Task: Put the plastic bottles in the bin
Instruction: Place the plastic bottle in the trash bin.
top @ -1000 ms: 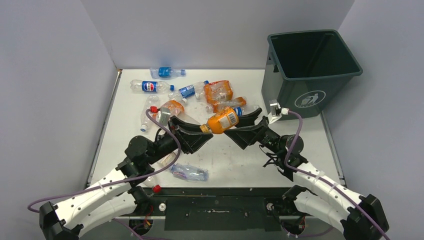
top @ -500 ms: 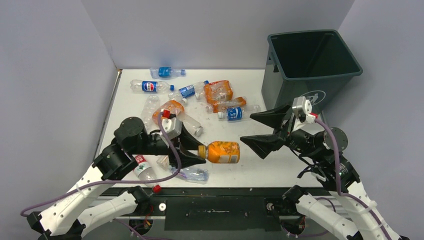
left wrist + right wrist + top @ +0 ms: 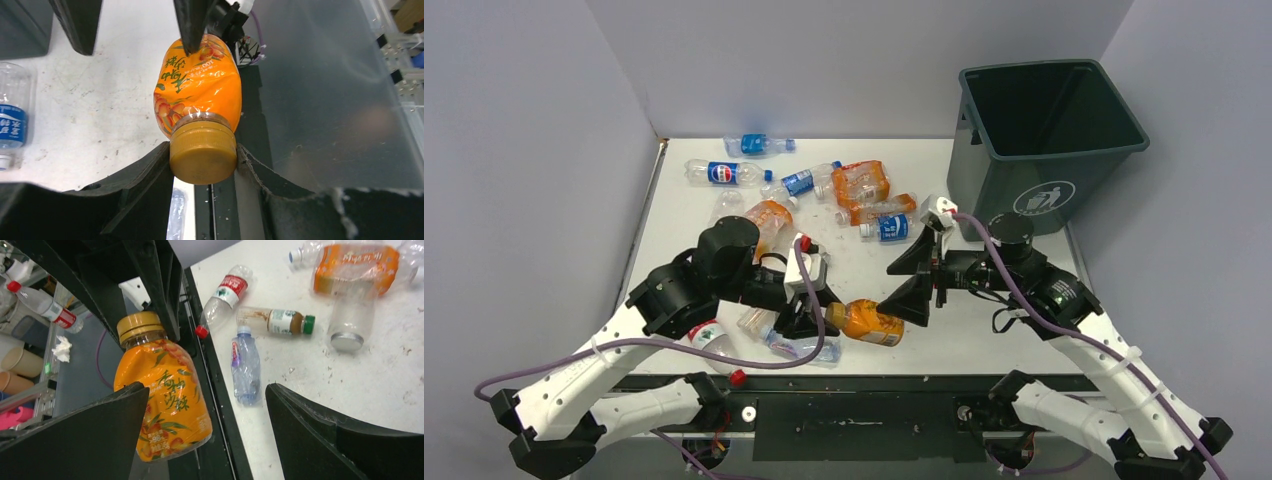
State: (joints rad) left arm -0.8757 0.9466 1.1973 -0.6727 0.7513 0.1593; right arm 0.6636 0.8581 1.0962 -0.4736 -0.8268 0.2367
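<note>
Both arms have dropped toward the near edge; we see our left claw (image 3: pixel 829 318) clenching the orange bottle (image 3: pixel 869 323) by its cap; our right claw (image 3: pixel 887 291) gapes wide at its other end; the bin (image 3: pixel 1024 200) stands far right.

High camera overlooks the table (image 3: pixel 864 275); both wrist cameras closely frame the orange bottle (image 3: pixel 200 95) (image 3: pixel 165 400).

Plain grey walls (image 3: pixel 824 60), scuffed white table (image 3: pixel 864 272); even light

Green Chinese characters and "100%" stand on the orange bottle (image 3: pixel 200 85) I hold; a white litter symbol marks the bin (image 3: pixel 999 190).
</note>
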